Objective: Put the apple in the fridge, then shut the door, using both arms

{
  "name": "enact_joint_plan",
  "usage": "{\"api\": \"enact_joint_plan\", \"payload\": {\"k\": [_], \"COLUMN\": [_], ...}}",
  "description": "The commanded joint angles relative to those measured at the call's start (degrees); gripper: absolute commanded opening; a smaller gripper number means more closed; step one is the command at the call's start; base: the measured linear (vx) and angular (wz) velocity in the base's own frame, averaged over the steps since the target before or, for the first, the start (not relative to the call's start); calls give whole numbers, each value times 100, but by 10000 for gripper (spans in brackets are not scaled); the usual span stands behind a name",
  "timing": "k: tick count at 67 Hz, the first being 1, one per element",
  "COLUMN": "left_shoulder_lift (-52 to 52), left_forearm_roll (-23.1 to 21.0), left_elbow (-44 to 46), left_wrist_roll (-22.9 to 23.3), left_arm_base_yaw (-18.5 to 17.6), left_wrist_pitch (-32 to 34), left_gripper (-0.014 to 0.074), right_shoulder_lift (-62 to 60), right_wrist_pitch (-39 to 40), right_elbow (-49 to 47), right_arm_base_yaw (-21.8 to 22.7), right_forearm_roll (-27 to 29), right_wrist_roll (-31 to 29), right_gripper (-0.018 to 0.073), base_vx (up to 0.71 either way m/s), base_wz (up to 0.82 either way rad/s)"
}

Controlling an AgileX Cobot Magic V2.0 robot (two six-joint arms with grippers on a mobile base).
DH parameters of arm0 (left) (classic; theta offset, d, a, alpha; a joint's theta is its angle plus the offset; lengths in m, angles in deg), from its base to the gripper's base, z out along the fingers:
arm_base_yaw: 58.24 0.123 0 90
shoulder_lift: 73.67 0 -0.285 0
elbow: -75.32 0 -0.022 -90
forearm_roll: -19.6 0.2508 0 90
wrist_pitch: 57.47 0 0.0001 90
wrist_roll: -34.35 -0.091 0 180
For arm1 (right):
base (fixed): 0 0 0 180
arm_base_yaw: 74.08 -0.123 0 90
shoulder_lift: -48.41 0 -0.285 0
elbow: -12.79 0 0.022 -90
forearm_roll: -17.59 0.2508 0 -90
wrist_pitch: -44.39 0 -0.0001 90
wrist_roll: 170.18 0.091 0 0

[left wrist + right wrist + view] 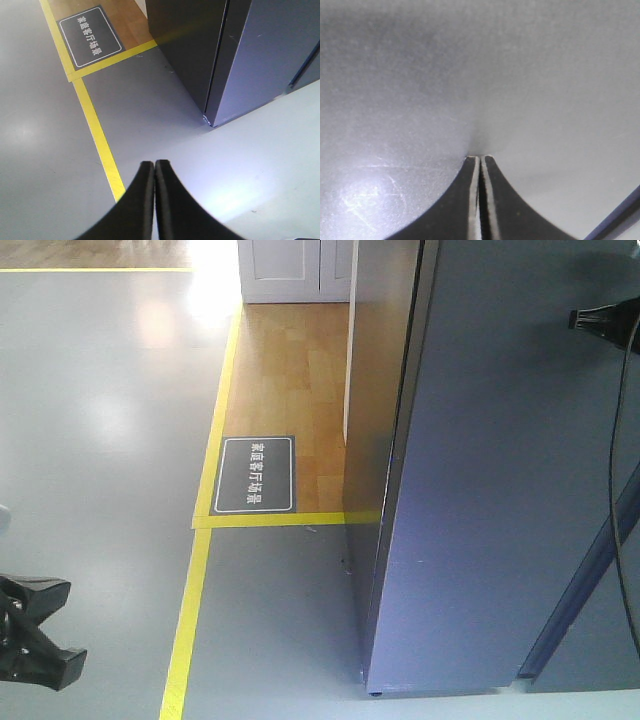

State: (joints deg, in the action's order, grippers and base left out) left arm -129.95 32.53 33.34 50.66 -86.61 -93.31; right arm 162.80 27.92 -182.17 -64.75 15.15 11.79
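**Grey Door Face Under Right Fingertips: Closing Stage**

Grey sheet fills the right wrist view: the right gripper (480, 158) has both fingers pressed together, nothing between them, and the tips appear to touch the flat outer face of the door (485, 75). A small shadow sits directly at the tip contact point.

1. Fridge state. In the front-facing view the fridge (372, 440) stands on the grey floor (100, 440) with the door (480, 490) lying against, or very nearly against, the cabinet. No white interior, shelf or bin is visible. A dark seam between door and side panel shows in the left wrist view, at the lower corner of the fridge (190, 50); whether the seal is fully seated cannot be told.

2. Apple. The apple is not visible in any view. Judged from the door position, it is probably inside the fridge, but this cannot be confirmed.

3. Left arm. The left gripper (154, 164) is fully closed and empty, hanging over the floor near the yellow floor tape (100, 145), well apart from the fridge.

4. Progress. Placement appears complete. Remaining work, if any: a final push by the right arm to seat the door, then withdrawal of both arms.

A floor sign (256, 474) lies on the wooden floor (290, 370) beyond the tape.
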Motion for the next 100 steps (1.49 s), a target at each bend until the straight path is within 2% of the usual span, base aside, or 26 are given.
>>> {"api": "enact_joint_plan", "payload": {"k": [1,13,26,46,60,69,83,100], "left_shoulder_lift": [57,57,57,57,57,57,57,57], "left_forearm_roll": [74,74,74,74,74,74,74,74], "left_elbow": [132,132,132,132,132,132,132,132], "left_wrist_roll": [74,74,74,74,74,74,74,74], "left_arm_base_yaw": [7,7,7,7,7,7,7,7], "left_wrist_pitch": [282,287,287,287,287,287,287,287], "left_gripper": [-6,-6,-6,-6,-6,-6,-6,-6], "right_shoulder_lift": [-299,-653,-1292,-2572,-3287,-3780,-4751,-6351], "right_wrist_pitch": [418,445,708,364,-346,-782,-1382,-2684], "right_elbow": [-217,243,1345,2951,3796,4238,4949,5488], "right_arm_base_yaw": [-10,-47,-159,-775,-1478,-1754,-1799,-1799], "right_forearm_roll": [17,72,6,-346,-544,-560,-538,-440], "right_wrist_roll": [-48,-47,-69,-104,58,284,545,545], "right_gripper": [-3,-3,-3,-3,-3,-3,-3,-3], "base_vx": [0,0,0,0,0,0,0,0], "base_wz": [0,0,0,0,0,0,0,0]}}
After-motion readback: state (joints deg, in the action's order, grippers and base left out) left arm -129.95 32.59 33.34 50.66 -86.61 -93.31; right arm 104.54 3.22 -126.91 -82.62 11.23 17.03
